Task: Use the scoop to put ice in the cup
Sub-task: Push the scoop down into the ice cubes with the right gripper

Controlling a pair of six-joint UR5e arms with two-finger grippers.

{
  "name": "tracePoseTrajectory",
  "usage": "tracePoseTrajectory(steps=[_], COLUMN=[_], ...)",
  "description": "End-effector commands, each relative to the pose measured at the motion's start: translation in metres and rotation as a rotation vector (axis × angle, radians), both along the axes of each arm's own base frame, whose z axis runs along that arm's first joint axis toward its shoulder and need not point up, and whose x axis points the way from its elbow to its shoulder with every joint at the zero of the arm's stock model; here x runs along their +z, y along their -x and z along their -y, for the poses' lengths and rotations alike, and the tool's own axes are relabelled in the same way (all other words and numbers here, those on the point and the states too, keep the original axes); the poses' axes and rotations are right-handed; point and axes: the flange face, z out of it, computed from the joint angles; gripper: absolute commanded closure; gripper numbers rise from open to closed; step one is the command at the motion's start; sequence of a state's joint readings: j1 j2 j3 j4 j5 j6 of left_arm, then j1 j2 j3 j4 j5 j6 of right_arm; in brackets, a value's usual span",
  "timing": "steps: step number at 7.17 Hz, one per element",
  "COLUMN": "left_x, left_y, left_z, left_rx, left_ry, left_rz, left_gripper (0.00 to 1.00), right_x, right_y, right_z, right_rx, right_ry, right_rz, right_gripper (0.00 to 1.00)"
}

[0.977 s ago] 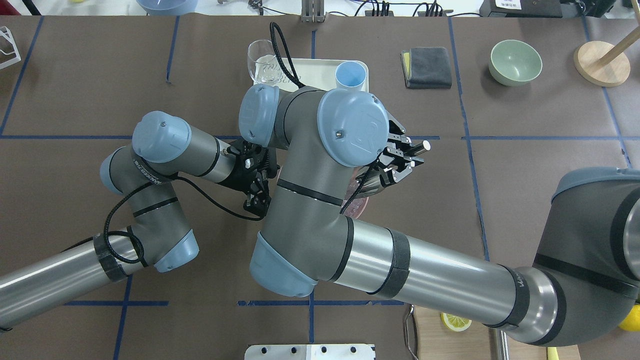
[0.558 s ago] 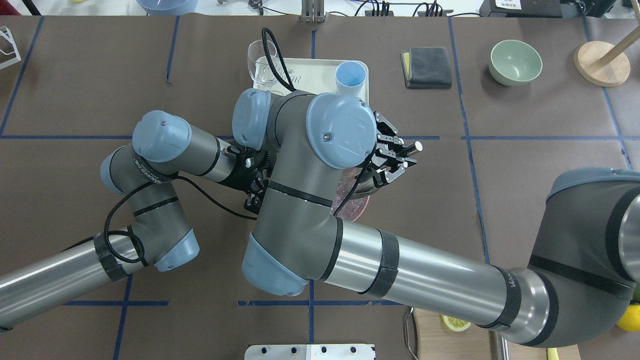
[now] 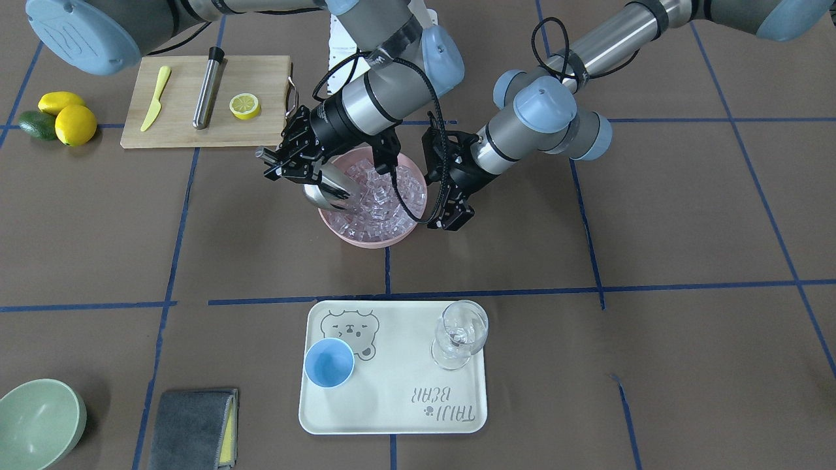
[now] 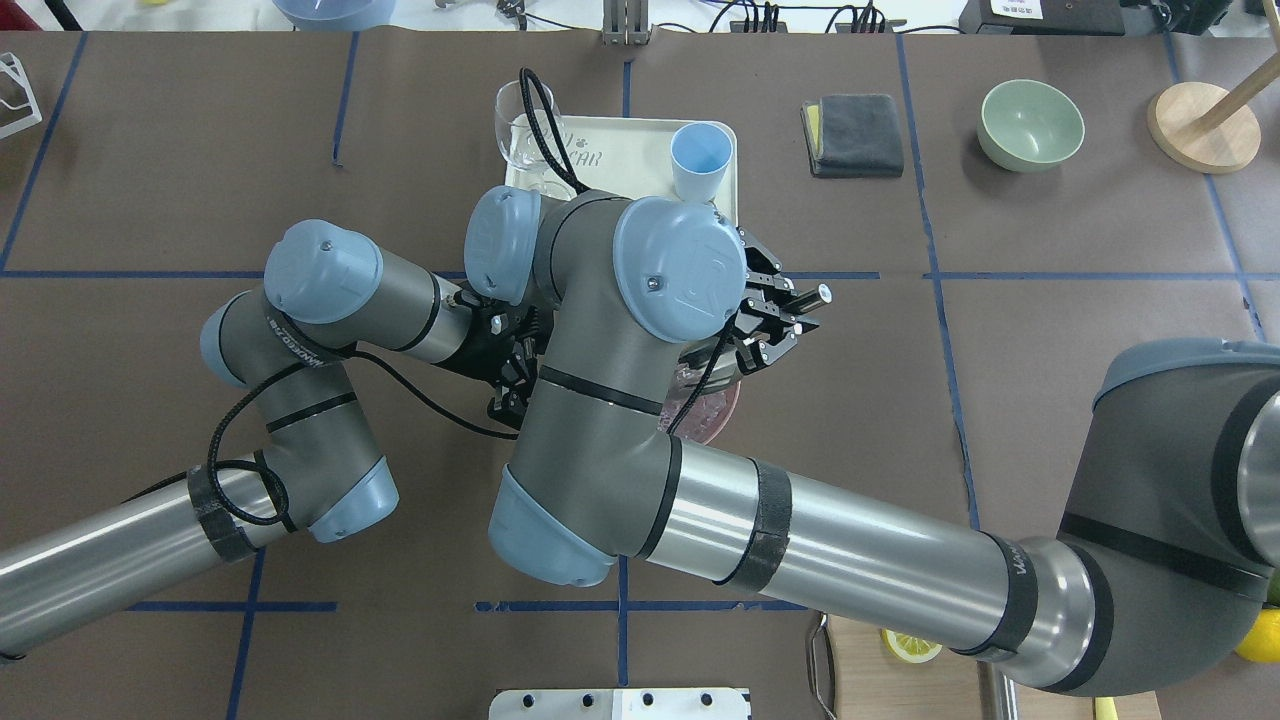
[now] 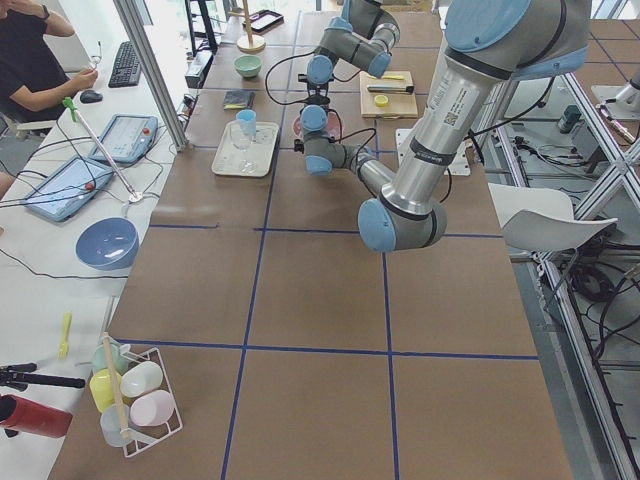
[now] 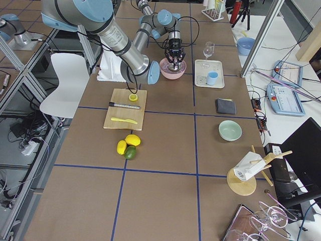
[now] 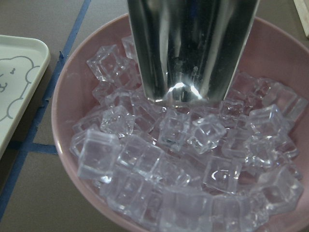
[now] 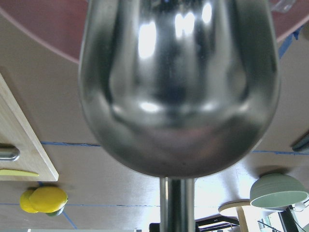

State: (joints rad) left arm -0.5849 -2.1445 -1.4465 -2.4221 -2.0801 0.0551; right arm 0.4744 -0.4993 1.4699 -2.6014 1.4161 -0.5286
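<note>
The silver scoop (image 3: 326,186) is tilted down, its trough resting among the ice (image 3: 385,196) in a pink bowl (image 3: 366,239). My right gripper (image 3: 282,166) is shut on the scoop's rod handle, just outside the bowl's rim. The left wrist view shows the scoop (image 7: 193,48) pressing into the ice (image 7: 183,154). My left gripper (image 3: 450,219) hangs open beside the bowl's other rim, holding nothing. The light blue cup (image 3: 329,363) stands empty on a cream tray (image 3: 392,405), apart from both grippers. From overhead, the right arm hides most of the bowl, while the cup (image 4: 699,155) shows behind it.
A clear wine glass (image 3: 462,333) shares the tray. A cutting board (image 3: 261,72) carries a lemon half, a yellow knife and a steel cylinder. Lemons and an avocado (image 3: 62,121), a green bowl (image 3: 39,421) and a grey cloth (image 3: 192,418) lie further off.
My right arm has shifted left and slightly down, carrying the scoop further over the bowl and into the ice. The left arm has stayed still.
</note>
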Motion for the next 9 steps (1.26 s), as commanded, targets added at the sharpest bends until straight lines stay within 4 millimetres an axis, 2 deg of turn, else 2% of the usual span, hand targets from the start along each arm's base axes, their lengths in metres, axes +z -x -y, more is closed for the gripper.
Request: tracePoseTrajectory(steps=[1,4,7,9], left_x=[0.000,0.000,0.000,-0.001], left_y=[0.002,0.006,0.008,0.009], left_z=[0.002,0.007,0.009,0.011], left_rx=[-0.004,-0.013,-0.018,-0.021], left_ry=[0.000,0.000,-0.002,-0.002], left_rz=[0.000,0.000,0.000,0.000], left_gripper=[0.01,0.01,0.01,0.01], right_x=[0.003,0.009,0.037,0.046], right_y=[0.001,0.008,0.010,0.009], right_z=[0.004,0.008,0.022,0.028], right_rx=[-0.018,-0.019,-0.010,-0.005], right_ry=[-0.009,-0.033,-0.062,-0.080], right_rz=[0.019,0.065,0.135,0.182], right_gripper=[1.00,1.00,1.00,1.00])
